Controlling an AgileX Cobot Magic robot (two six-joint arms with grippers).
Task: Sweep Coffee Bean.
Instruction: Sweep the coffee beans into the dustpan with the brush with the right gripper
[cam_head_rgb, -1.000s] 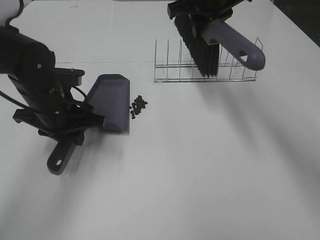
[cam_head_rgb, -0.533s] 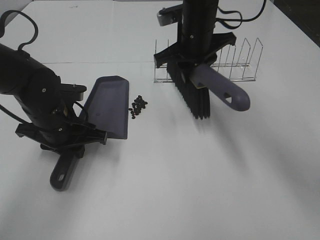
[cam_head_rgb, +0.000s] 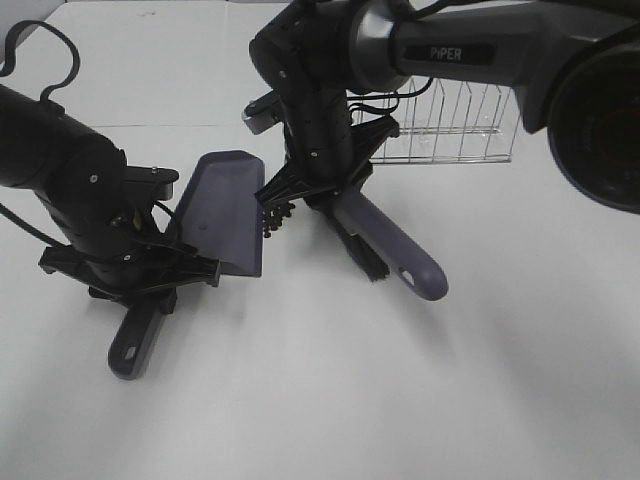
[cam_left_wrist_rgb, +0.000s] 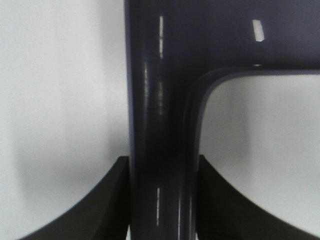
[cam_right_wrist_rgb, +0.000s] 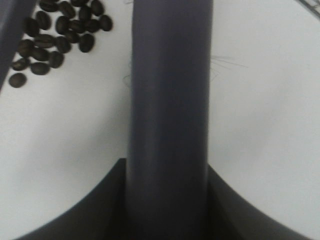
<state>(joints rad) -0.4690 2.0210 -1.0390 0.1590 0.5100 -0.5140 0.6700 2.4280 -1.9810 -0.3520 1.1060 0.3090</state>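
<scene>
- Your right end effector (cam_right_wrist_rgb: 167, 200), clamped on the brush (cam_head_rgb: 395, 250) handle, has swung away from the wire rack (cam_head_rgb: 455, 125) and now sits just to the right of the coffee bean (cam_right_wrist_rgb: 55, 35) cluster.
- The beans lie unmoved on the surface (cam_head_rgb: 400, 400), between the dustpan (cam_head_rgb: 225, 205) lip and the brush, just beside both.
- Your left end effector (cam_left_wrist_rgb: 162, 200) stays clamped on the dustpan handle; the pan has barely shifted.

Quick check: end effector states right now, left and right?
Left end effector: closed, holding the dustpan by its handle.
Right end effector: closed, holding the brush by its handle.
</scene>
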